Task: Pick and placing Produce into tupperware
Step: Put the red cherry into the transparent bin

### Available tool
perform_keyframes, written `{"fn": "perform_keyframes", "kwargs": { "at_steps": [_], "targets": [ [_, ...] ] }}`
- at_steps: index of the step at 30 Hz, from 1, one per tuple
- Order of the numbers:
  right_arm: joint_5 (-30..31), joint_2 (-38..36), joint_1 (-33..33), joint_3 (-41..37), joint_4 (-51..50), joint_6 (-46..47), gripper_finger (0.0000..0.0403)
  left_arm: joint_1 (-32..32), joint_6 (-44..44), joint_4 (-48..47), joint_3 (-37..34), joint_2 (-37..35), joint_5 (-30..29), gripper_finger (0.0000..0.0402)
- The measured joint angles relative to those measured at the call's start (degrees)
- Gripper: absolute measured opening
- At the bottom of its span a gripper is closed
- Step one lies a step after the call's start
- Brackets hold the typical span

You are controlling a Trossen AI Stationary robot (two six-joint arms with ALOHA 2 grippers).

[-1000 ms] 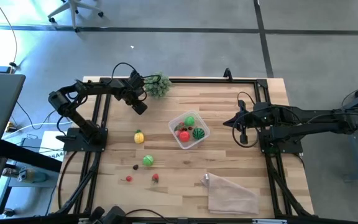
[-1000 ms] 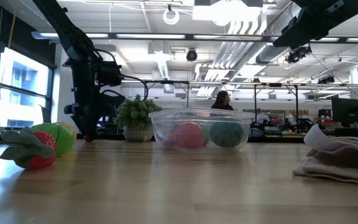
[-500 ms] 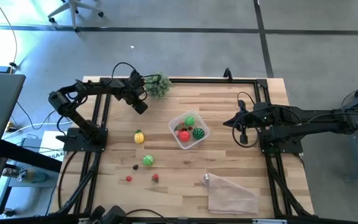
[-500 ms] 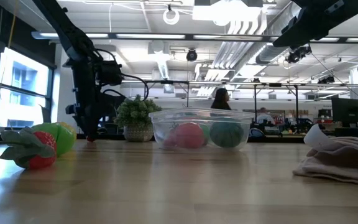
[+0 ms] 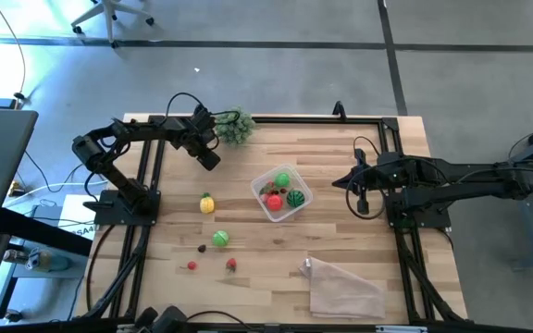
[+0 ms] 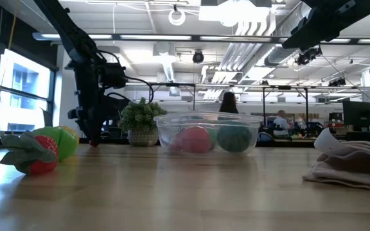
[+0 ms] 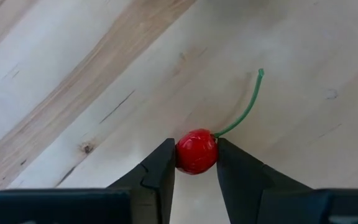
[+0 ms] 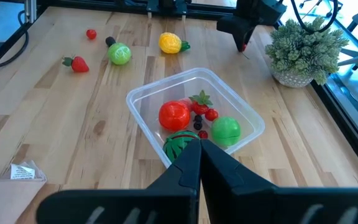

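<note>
The cherry (image 7: pixel 196 151) lies on the bare table (image 5: pixel 340 231) near the leafy clump (image 5: pixel 233 127), and my left gripper (image 7: pixel 195 163) has its fingers pressed against both sides of it, stem clear, ready for lifting. The tupperware (image 5: pixel 281 193) sits mid-table, already holding several fruits. My right gripper (image 8: pixel 199 152) waits clenched and empty up beside the tub

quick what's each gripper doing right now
Left gripper: shut on the red cherry, down at the table.
Right gripper: shut, empty, waiting up beside the tupperware.
</note>
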Motion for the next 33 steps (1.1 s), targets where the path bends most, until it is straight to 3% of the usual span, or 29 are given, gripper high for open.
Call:
{"fn": "perform_keyframes", "kwargs": {
  "at_steps": [8, 16, 26, 33],
  "targets": [
    [0.0, -0.01, -0.02, 0.0, 0.0, 0.0, 0.0, 0.0, 0.0, -0.26, 0.0, -1.62, 0.27, 0.0097],
    [0.0, 0.0, 0.0, 0.0, 0.0, 0.02, 0.0, 0.0, -0.98, -1.81, 0.0, -8.28, 0.94, 0.0097],
    [0.0, 0.0, 0.0, 0.0, 0.0, 0.01, 0.0, -0.41, -2.72, -0.92, 0.0, -17.53, 10.71, 0.0097],
    [0.0, 0.01, -0.01, 0.0, 0.0, 0.01, 0.0, -7.47, -5.66, 2.91, 0.0, -21.67, 12.69, 0.0097]
  ]
}}
